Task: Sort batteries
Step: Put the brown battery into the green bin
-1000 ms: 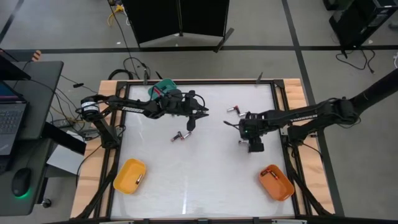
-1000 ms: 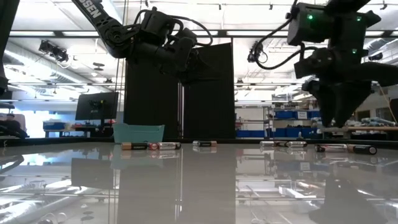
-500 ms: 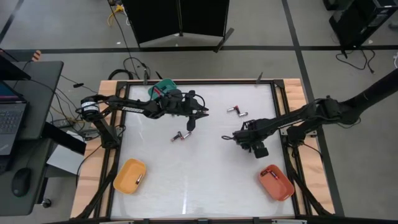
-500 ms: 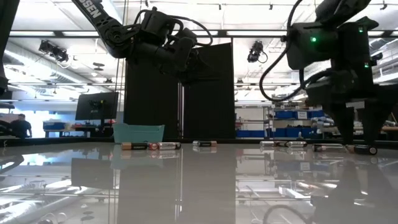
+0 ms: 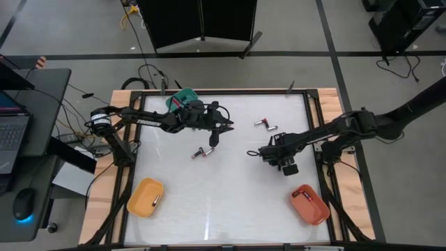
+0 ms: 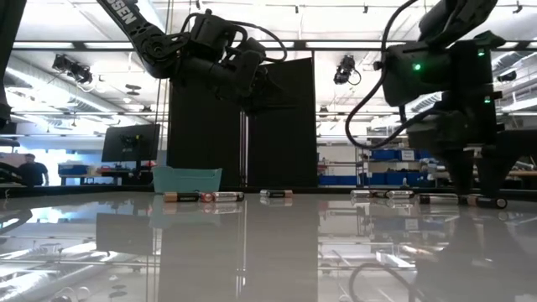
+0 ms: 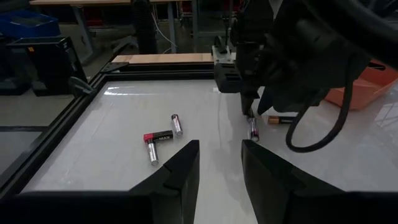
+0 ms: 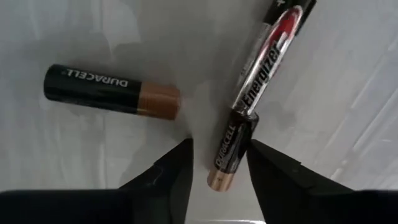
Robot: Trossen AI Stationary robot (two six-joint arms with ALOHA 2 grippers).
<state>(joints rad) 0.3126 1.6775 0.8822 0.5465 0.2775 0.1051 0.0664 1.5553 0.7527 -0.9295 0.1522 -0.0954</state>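
Several batteries lie on the white table (image 5: 223, 202). A small black Duracell battery (image 8: 231, 151) lies end to end with an Energizer battery (image 8: 267, 56), and a bigger Duracell (image 8: 112, 91) lies beside them. My right gripper (image 8: 219, 148) points down, open, with one finger on each side of the small Duracell, low over the table (image 5: 269, 153). My left gripper (image 7: 219, 168) hovers open and empty (image 5: 213, 137) above three batteries (image 5: 202, 151). Three more batteries (image 5: 263, 124) lie farther back.
A green bin (image 5: 182, 97) stands at the far left edge, a yellow bin (image 5: 144, 197) near left and an orange bin (image 5: 309, 203) near right, each holding a battery or so. The low view shows the batteries in a row (image 6: 277, 194) along the table.
My right gripper has come down toward the table and tipped to point more steeply down, ending over the small Duracell battery. The batteries have stayed where they were.
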